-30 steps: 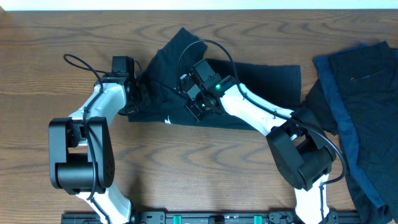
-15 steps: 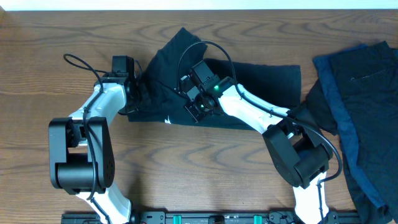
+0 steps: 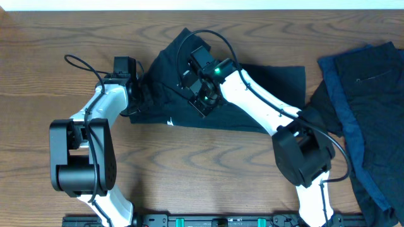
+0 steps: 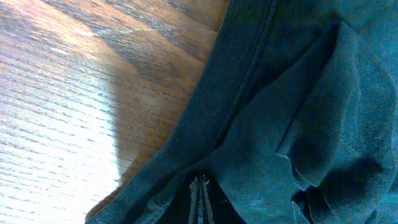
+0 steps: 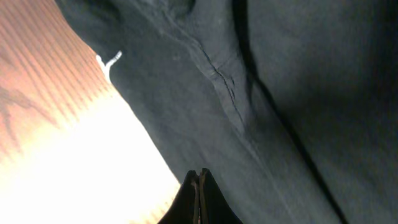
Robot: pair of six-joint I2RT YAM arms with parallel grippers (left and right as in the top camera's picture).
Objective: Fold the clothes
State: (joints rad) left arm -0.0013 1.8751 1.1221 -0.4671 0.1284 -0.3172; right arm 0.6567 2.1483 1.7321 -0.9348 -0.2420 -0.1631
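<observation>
A dark navy T-shirt (image 3: 265, 88) lies crumpled across the middle of the table, its small white label (image 3: 170, 122) at the near edge. My left gripper (image 3: 144, 94) is at the shirt's left edge. In the left wrist view its fingertips (image 4: 199, 183) are pressed together where a ribbed band (image 4: 205, 93) and folds of cloth pucker toward them. My right gripper (image 3: 197, 89) hangs over the shirt's left half. It is shut (image 5: 199, 177) with nothing visible between the tips, above smooth dark cloth (image 5: 280, 93) near the label (image 5: 109, 60).
More clothes are heaped at the table's right edge: a brighter blue piece (image 3: 347, 107) lies with dark garments (image 3: 379, 75). Bare wood (image 3: 208, 164) runs along the near side and the far left. A black cable (image 3: 79, 63) loops beside the left arm.
My right gripper has risen a little, still over the shirt. The left arm and the shirt's outline look unchanged.
</observation>
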